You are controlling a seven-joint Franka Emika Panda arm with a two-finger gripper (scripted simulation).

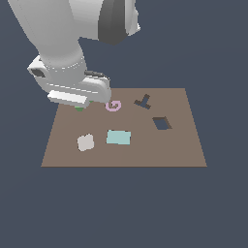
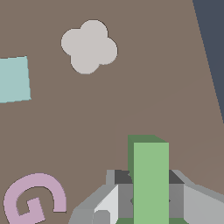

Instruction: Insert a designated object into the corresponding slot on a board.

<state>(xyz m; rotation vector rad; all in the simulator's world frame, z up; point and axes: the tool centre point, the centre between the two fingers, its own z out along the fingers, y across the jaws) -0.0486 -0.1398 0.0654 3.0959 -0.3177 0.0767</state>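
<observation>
At the exterior view's left edge of the brown board point(image 1: 184, 145), the claw point(image 1: 80, 104) sits low over the green T block point(image 1: 79, 109), only a sliver of which shows beneath it. The wrist view shows the block's stem point(image 2: 151, 179) standing between the two fingers point(image 2: 124, 199), which are pinching it on either side. Moving right come the pink G point(image 1: 114, 105) close by, the pale clover-shaped piece point(image 1: 85, 142) and the teal rectangle point(image 1: 118, 137) nearer the camera, then the dark T-shaped slot point(image 1: 144, 101), and last the dark diamond hole point(image 1: 162, 123).

The risk, as I judge it, lies in the carry across: the pink G lies between block and slot, so a low path could knock it. A block that twists in the grip would arrive misaligned with the slot and jam on its edge.
</observation>
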